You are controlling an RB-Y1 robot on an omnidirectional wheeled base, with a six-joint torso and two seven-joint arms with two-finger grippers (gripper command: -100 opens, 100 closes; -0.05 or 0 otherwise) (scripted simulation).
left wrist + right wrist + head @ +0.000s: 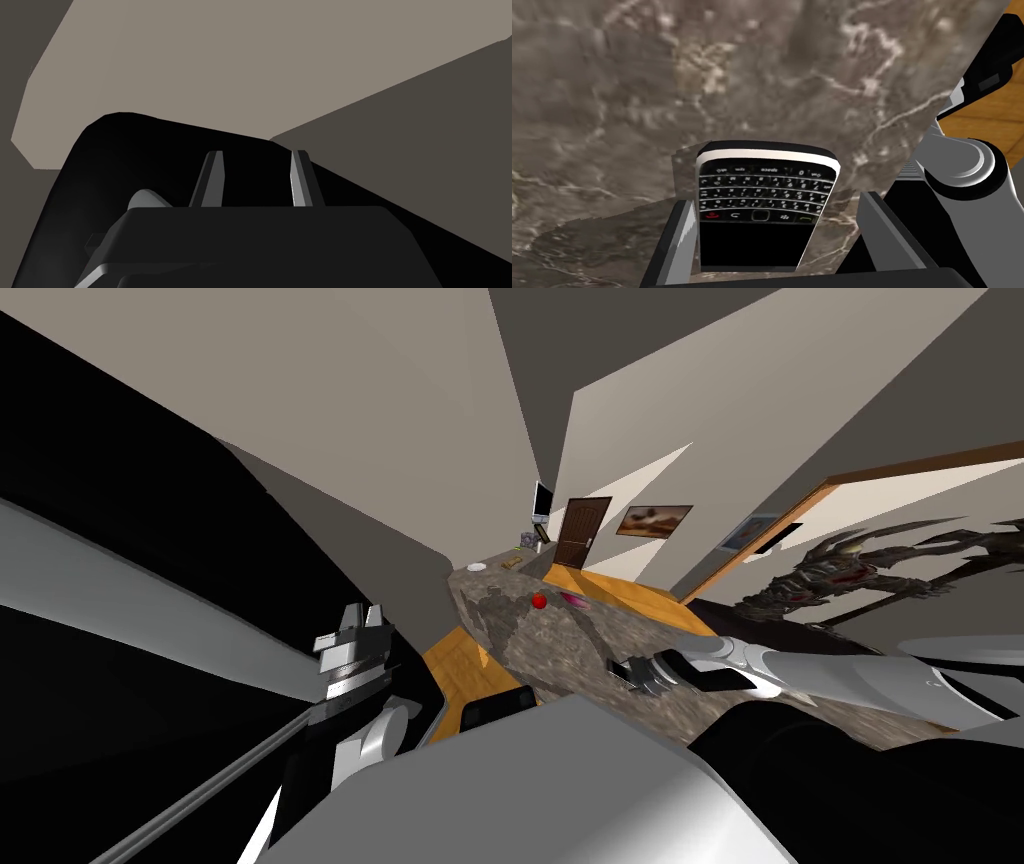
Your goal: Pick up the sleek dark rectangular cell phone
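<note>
On the left of the head view, the left gripper [350,650] hangs raised beside a black area, well away from the work. In its own wrist view its fingers [300,177] stand a narrow gap apart with nothing between them.

Moving rightward, a strip of orange floor [455,663] gives way to the mottled brown-grey counter [560,633], which carries a small red ball [539,601] farther back. The right gripper [635,673] reaches in over the near part of the counter.

The right wrist view shows the cell phone [764,210] lying face up on the counter [637,100], inside the spread right gripper [779,235], screen end nearest the gripper body and keypad pointing away. One finger [679,240] sits just beside a long edge (possibly touching, I cannot tell), while the other [879,227] stands clearly off the opposite edge.

That lopsided straddle looks like the main risk. On closing, the far finger would travel alone and could shove or twist the phone across the smooth top before both sides bear. The phone is also thin and flat. Blades riding too high would likely close over it and skate off, and blades too low would jam into the counter.
</note>
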